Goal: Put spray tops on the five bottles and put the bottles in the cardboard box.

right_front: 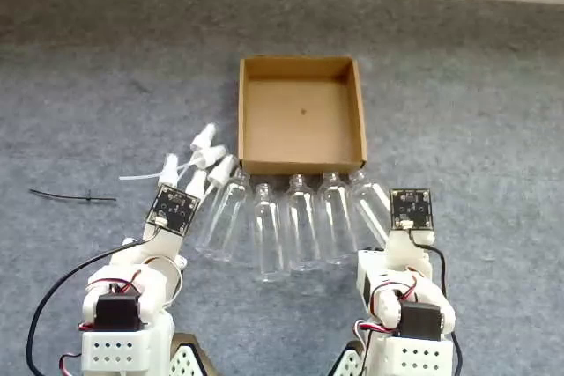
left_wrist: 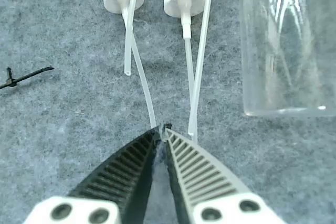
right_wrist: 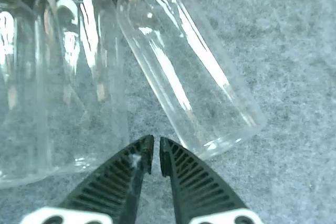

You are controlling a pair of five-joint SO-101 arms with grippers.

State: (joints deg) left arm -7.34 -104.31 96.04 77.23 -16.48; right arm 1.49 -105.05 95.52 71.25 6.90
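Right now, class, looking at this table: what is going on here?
Five clear plastic bottles lie uncapped in a row on the grey felt table before the open brown cardboard box. White spray tops lie clustered beside them. On the left gripper the jaws are shut, tips at two thin dip tubes; on the right gripper they are shut near the end bottle. Nothing is assembled or boxed yet.

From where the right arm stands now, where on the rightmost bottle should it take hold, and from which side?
Probably mid-body on the rightmost bottle, from above, jaws closing across its width. It lies flat, base toward the right gripper, neck toward the cardboard box. Its tilt leaves a gap to the neighbouring bottle near the base.
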